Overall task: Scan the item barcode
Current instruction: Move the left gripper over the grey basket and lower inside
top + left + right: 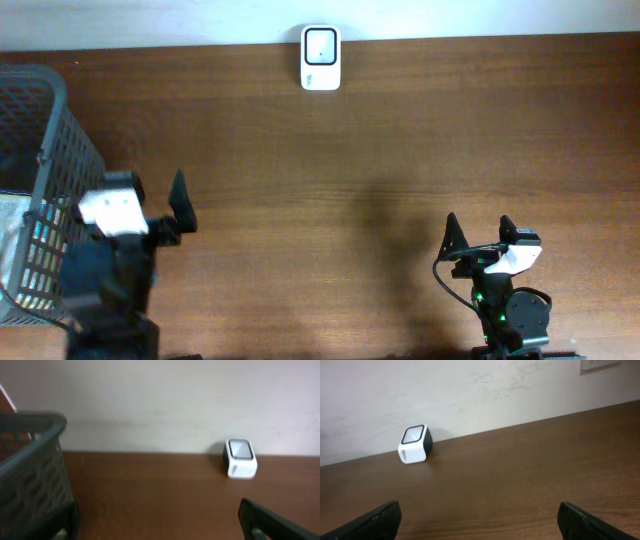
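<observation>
Plainly, the left claw (pixel 150 192) and right claw (pixel 478 228) are held wide apart, empty. The basket (pixel 40 110) is set just left of the left claw, which is judged the nearer.

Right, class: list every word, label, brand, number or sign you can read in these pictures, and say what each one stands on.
Nothing here can be read clearly.
scanner: a small dark marking low on its white front face, too blurred to read.
basket: no label or writing shows on its mesh wall.
</observation>
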Controlling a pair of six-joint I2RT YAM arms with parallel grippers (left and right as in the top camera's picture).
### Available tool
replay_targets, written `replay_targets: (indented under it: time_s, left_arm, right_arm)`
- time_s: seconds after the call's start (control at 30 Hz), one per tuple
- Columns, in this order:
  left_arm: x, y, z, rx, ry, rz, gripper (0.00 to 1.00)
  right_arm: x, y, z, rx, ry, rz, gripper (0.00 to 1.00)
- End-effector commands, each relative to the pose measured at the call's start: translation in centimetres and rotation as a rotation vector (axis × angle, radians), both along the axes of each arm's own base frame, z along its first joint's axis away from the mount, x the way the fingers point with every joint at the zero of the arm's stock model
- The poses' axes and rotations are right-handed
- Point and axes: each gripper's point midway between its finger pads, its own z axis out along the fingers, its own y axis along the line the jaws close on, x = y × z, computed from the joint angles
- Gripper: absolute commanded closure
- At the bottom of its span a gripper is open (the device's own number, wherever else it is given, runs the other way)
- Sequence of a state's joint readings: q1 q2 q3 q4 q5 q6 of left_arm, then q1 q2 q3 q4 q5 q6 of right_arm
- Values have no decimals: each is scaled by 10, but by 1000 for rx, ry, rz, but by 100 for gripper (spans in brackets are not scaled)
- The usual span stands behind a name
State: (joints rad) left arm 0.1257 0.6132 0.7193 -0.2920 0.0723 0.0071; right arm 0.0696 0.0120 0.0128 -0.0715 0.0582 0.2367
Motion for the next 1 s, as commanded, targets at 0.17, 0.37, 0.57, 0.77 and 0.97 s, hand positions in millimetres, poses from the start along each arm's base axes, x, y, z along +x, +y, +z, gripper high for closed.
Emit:
replay_targets:
  time_s: [0.17, 0.37, 0.57, 0.77, 0.97]
  left_arm:
    - [63, 5, 100, 65, 208, -44, 1]
    - [94, 7, 86, 14, 498, -70, 1]
    - [110, 17, 68, 27, 549, -31, 1]
    - [111, 34, 87, 36, 489, 58, 1]
    - [106, 76, 110, -42, 408, 191, 1]
  right_arm:
    - [0, -1, -3, 7, 5, -4, 1]
    - [0, -1, -3, 7, 5, -4, 1]
    - [0, -1, -3, 7, 5, -4, 1]
    - [0, -1, -3, 7, 5, -4, 1]
    - [0, -1, -3, 7, 5, -4, 1]
